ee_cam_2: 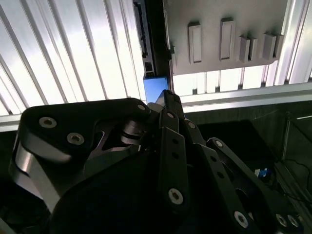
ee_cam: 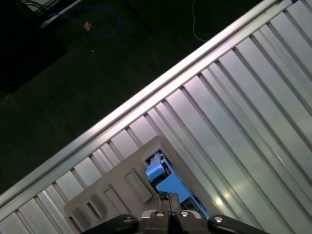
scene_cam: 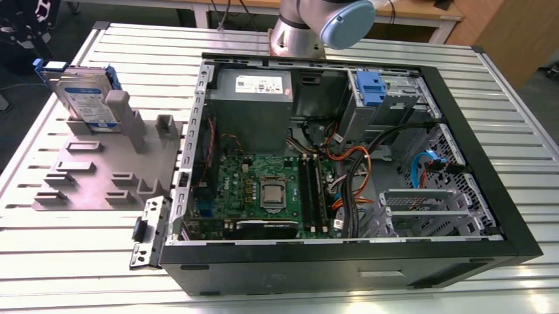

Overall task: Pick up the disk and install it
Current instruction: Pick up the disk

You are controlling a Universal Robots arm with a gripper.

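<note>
One disk [scene_cam: 85, 91] stands on edge in a grey rack [scene_cam: 96, 176] at the exterior view's left. It sits just beside the open computer case [scene_cam: 489, 163], and both rest on the slatted metal table [scene_cam: 78, 261]. Stood upright like that, I'd say, its top edge and blue side rails are free for a grab from above, while the rack's slots keep it from tipping. The case lies on its side with the panel off, so its bays, one holding a blue bracket [scene_cam: 371, 88], can also be reached from overhead.

The exterior view gives the layout: the disk is well apart from those bays, and the arm [scene_cam: 302, 26] rises behind the case. The wrist views add the pincer [ee_cam_2: 165, 96]. In the second wrist view its fingers meet at the tips, closed on nothing, with the disk's blue end [ee_cam_2: 155, 89] just past them. In the first wrist view the same closed tips [ee_cam: 168, 197] hang over the disk [ee_cam: 163, 181], a narrow blue strip at the rack's corner [ee_cam: 122, 190]. To my eye the pincer is roughly lined up above the disk without touching it, so nothing has been picked up yet.
</note>
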